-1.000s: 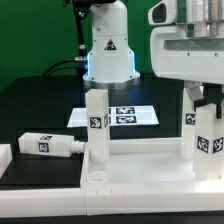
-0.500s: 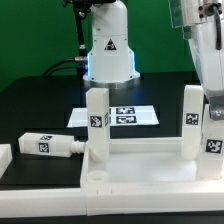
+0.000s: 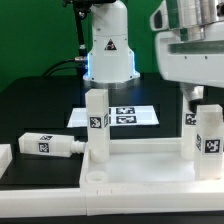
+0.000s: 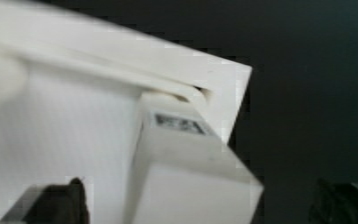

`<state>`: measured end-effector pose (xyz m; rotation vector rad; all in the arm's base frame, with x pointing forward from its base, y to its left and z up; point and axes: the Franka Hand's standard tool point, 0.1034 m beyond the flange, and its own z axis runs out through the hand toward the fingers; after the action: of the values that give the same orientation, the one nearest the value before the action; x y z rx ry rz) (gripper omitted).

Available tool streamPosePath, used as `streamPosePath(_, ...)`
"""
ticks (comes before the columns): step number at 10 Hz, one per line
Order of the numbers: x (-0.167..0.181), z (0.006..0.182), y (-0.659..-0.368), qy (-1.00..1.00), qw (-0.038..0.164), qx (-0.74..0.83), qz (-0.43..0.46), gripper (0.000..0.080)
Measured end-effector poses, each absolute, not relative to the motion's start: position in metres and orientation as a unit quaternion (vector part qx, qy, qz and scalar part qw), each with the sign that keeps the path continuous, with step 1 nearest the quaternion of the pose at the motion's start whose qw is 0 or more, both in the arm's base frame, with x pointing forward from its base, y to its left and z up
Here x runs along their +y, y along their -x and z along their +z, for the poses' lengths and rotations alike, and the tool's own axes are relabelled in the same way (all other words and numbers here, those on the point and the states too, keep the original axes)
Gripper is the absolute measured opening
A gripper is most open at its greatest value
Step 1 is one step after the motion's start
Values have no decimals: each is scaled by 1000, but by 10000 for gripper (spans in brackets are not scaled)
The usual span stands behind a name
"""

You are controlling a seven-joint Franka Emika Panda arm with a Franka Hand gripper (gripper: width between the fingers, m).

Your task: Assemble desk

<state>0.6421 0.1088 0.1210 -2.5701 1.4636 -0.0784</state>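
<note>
Moved since the earlier frame: gripper (image 3: 205,98) had let go, jaws spread wide above leg (image 3: 208,142), left upright at the desk top's (image 3: 140,168) corner. Probably seated; loose leg (image 3: 48,145) remained on the black worktop.

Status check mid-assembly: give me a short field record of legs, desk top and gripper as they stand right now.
desk top: flat on the black table, at the front
leg one: upright in the top's corner on the exterior view's left
leg two: upright at the corner on the exterior view's right
loose leg: lying on the table, off the top
gripper: open, above leg two, holding nothing
marker board: behind the top
</note>
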Motion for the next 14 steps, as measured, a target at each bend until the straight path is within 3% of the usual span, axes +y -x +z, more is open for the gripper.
streamPosePath(4,110,119,-640,926,84,368,-28,649)
streamPosePath(5,111,118,-639,943,76,323,-31,649)
streamPosePath(6,113,112,-637,972,47,225,-39,649)
streamPosePath(7,111,109,-636,981,40,186,-40,649)
streamPosePath(8,109,109,-637,980,40,188,-42,604)
streamPosePath(10,110,108,-637,980,40,189,-41,307)
streamPosePath(14,112,109,-636,914,47,402,-29,285)
